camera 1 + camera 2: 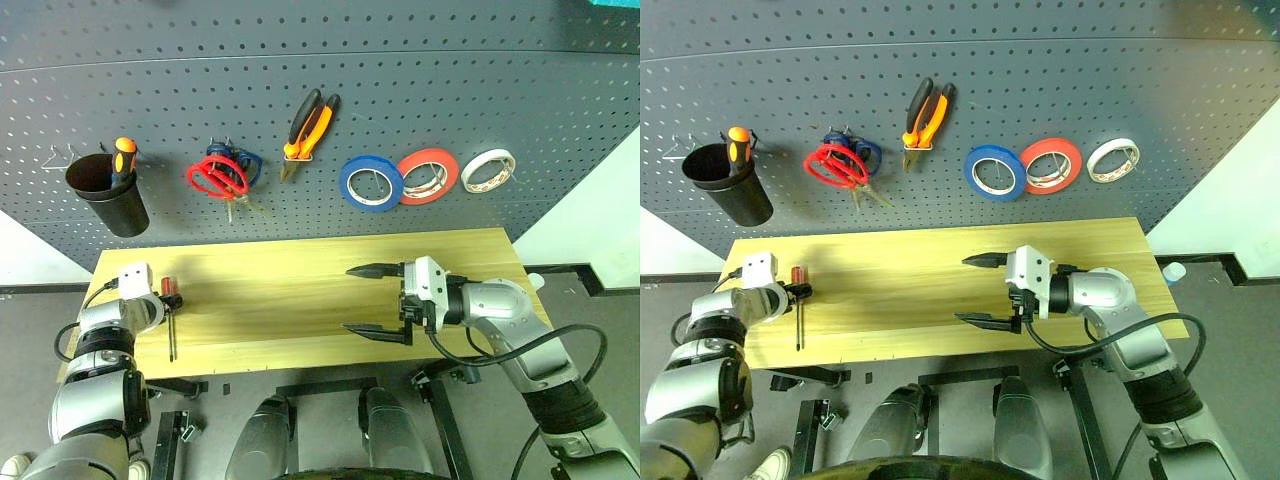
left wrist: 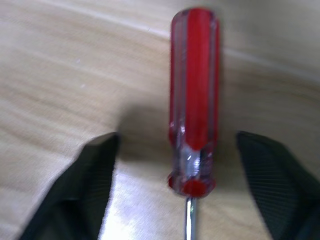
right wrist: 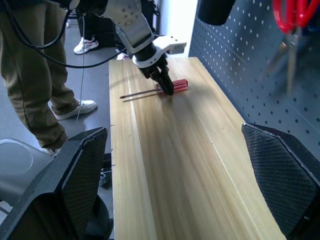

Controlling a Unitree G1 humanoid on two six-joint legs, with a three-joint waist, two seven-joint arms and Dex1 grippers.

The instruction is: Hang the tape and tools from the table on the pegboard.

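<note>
A small screwdriver point(image 1: 171, 289) with a red handle lies on the left end of the light wooden table point(image 1: 290, 290). My left gripper point(image 2: 177, 136) is open astride that handle point(image 2: 194, 100), with a gap on each side. My right gripper point(image 1: 348, 298) hangs open and empty above the table's right half. On the dark pegboard point(image 1: 500, 80) hang the blue tape point(image 1: 372, 205), the orange-and-black pliers point(image 1: 310, 125) and the red scissors point(image 1: 212, 180).
A red tape roll point(image 1: 404, 178) and a white one point(image 1: 466, 172) hang right of the blue tape. Blue scissors point(image 1: 247, 160) sit behind the red pair. A black cup point(image 1: 110, 195) holds an orange screwdriver point(image 1: 124, 155). A person's legs point(image 3: 30, 75) stand beside the table's left end.
</note>
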